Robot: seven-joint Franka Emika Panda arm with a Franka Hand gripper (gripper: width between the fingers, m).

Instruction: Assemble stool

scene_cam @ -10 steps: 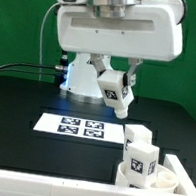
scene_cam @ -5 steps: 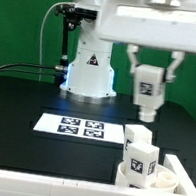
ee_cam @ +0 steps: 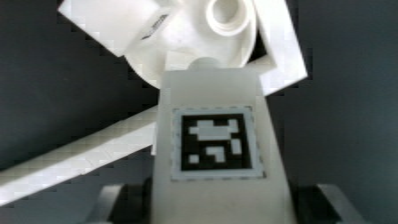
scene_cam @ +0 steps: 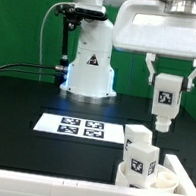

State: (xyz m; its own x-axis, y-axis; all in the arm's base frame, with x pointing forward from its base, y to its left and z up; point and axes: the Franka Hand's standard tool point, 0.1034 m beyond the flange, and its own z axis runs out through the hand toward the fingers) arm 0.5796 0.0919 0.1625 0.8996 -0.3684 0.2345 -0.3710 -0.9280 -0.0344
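A tagged stool leg [scene_cam: 166, 98] is being gripped upright by the tool [scene_cam: 167, 86] and, having been swung across from above the marker board [scene_cam: 82, 127], is being carried above the seat [scene_cam: 168, 177] where two legs already stand, ready for insertion.

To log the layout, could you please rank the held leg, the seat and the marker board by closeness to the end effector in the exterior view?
1. Held leg: in the end effector.
2. Seat: below it, at the exterior view's right.
3. Marker board: farthest, toward the exterior view's left.
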